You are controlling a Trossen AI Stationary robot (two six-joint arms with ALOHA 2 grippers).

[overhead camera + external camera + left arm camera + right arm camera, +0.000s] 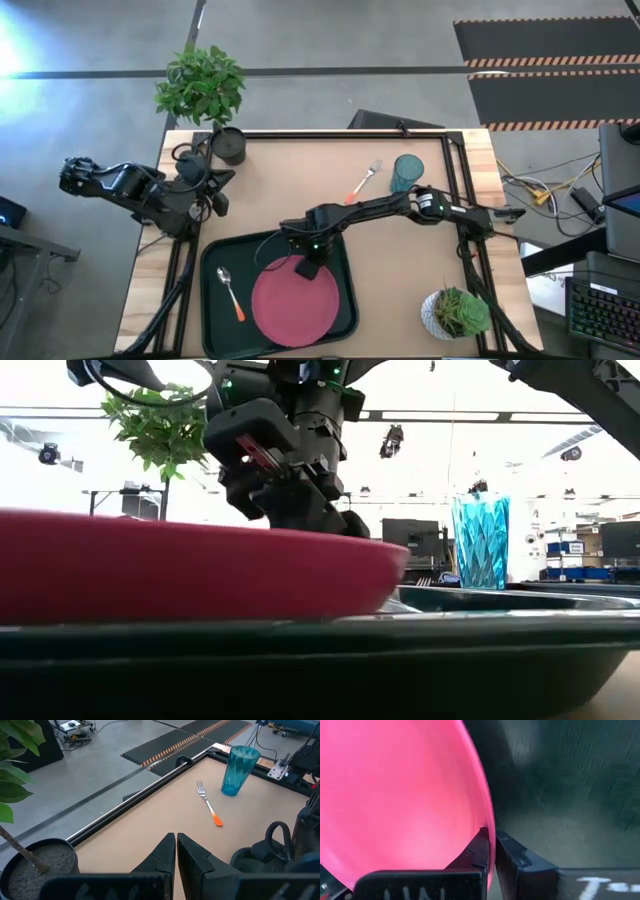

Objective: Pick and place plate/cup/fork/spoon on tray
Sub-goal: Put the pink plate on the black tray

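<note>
The pink plate (pixel 295 302) lies in the dark tray (pixel 215 262) at the table's near edge. The orange-handled spoon (pixel 230 292) lies on the tray floor left of the plate. My right gripper (pixel 308 268) is at the plate's far rim, shut on it; it also shows in the right wrist view (pixel 491 842). The fork (pixel 365 180) lies flat on the table, and the teal cup (pixel 406 172) stands upright beside it, at the far right. My left gripper (pixel 176 845) is shut and empty at the table's far left. My right gripper pinches the plate's far rim (pixel 489 827) between its two fingers, one finger (pixel 475 852) over the plate's inner face and the other outside the rim. The fingers slant down from the far right. The plate (pixel 200 575) sits over the tray; whether it is lifted, I cannot tell.
A dark pot (pixel 229 146) with a green plant stands at the table's far left corner, close to my left gripper. A small potted plant (pixel 455 312) stands at the near right. Bare tabletop lies between the tray and the fork.
</note>
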